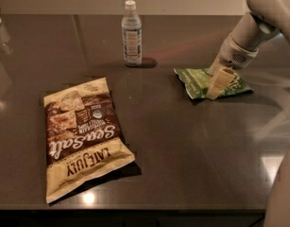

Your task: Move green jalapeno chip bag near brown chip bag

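Note:
The green jalapeno chip bag (197, 82) lies flat on the dark table (182, 141) at the right, small and crinkly. My gripper (216, 85) comes down from the upper right and sits over the bag's middle, its cream fingers touching or just above it. The brown chip bag (81, 136), large, brown and cream with "Sea Salt" script, lies flat at the left front, well apart from the green bag.
A clear water bottle (131, 34) with a white cap stands upright at the back centre, left of the green bag. The table's front edge runs along the bottom. My arm (258, 22) fills the upper right corner.

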Tool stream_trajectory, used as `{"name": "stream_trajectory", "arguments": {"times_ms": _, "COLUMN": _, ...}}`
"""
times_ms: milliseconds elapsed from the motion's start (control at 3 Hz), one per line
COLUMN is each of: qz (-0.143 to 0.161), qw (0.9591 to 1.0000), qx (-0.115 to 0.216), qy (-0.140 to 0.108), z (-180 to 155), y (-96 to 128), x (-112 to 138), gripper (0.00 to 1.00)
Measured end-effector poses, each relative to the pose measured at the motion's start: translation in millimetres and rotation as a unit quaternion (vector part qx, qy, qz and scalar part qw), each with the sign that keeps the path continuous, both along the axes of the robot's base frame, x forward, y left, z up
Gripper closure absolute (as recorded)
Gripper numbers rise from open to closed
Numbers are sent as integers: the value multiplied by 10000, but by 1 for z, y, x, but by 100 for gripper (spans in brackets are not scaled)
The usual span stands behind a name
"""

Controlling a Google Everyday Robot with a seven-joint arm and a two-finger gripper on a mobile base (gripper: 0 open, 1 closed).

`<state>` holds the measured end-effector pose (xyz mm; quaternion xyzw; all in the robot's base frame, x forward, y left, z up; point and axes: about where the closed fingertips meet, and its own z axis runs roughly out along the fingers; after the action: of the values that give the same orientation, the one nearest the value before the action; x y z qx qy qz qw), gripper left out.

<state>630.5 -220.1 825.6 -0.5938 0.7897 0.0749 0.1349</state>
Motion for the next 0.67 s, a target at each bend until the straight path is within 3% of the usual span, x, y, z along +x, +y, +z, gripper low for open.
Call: {"name": "stream_trajectory", "arguments": {"times_ms": 667, "qz": 187, "qw": 9986, "qx": 448, "qy": 200, "z": 43, "y": 26, "x": -32, "gripper": 97}}
